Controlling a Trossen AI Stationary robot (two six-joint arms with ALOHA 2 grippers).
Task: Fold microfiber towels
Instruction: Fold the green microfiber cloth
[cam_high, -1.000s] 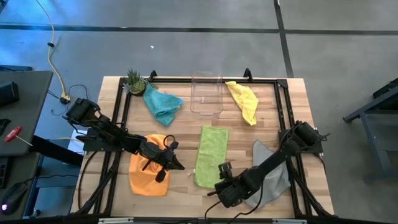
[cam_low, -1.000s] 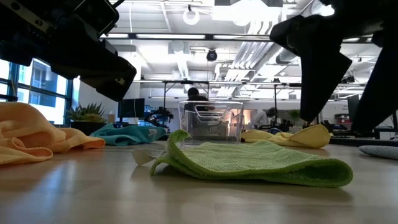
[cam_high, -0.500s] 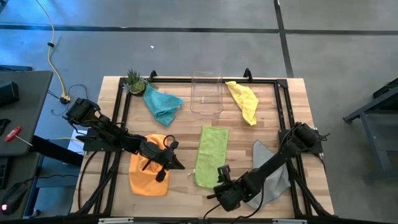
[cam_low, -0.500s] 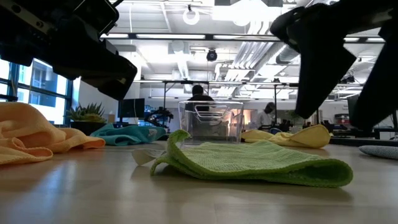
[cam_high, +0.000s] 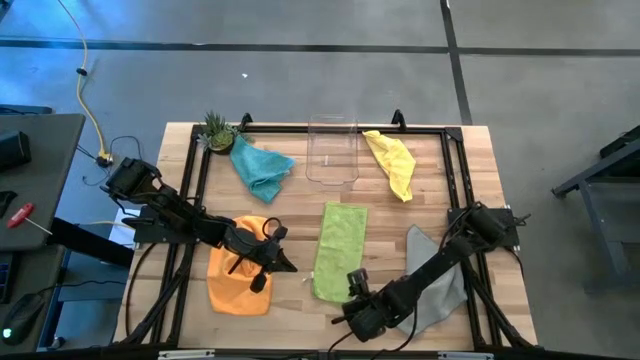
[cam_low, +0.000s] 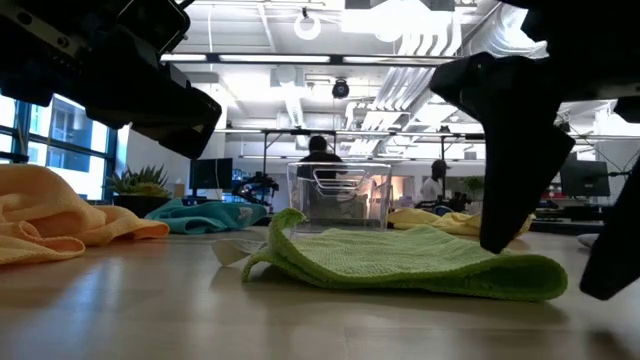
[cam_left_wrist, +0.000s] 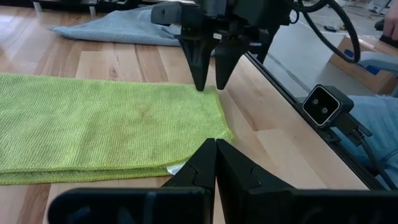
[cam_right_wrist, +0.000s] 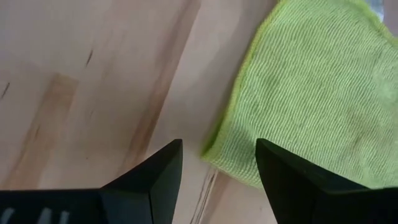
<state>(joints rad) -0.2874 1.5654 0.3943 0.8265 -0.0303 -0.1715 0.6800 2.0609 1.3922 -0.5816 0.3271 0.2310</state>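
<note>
The lime green towel (cam_high: 338, 250) lies on the table as a long strip, doubled over, with its fold showing in the low view (cam_low: 400, 262). My right gripper (cam_high: 354, 283) is open and points steeply down over the towel's near right corner (cam_right_wrist: 217, 152). One fingertip is on either side of that corner (cam_left_wrist: 210, 87). My left gripper (cam_left_wrist: 216, 149) is shut and hovers just left of the towel's near end (cam_high: 288, 268), over bare table. It touches nothing. My right gripper comes from above, slanting from the table's near right, its open fingers (cam_left_wrist: 200, 74) astride the green towel's near right corner (cam_left_wrist: 217, 99). Whether a fingertip touches the cloth, I cannot tell. The towel lies flat on the table.
A teal towel (cam_high: 262, 168) lies crumpled at the far left and a yellow one (cam_high: 392, 162) at the far right. A grey one (cam_high: 438, 275) lies under my right arm. A clear plastic bin (cam_high: 332, 150) stands at the far middle and a small plant (cam_high: 215, 130) at the far left corner.
My right gripper has sunk toward the green towel's near right corner, shifting slightly toward the table's near edge and staying open. The towel has not moved.
</note>
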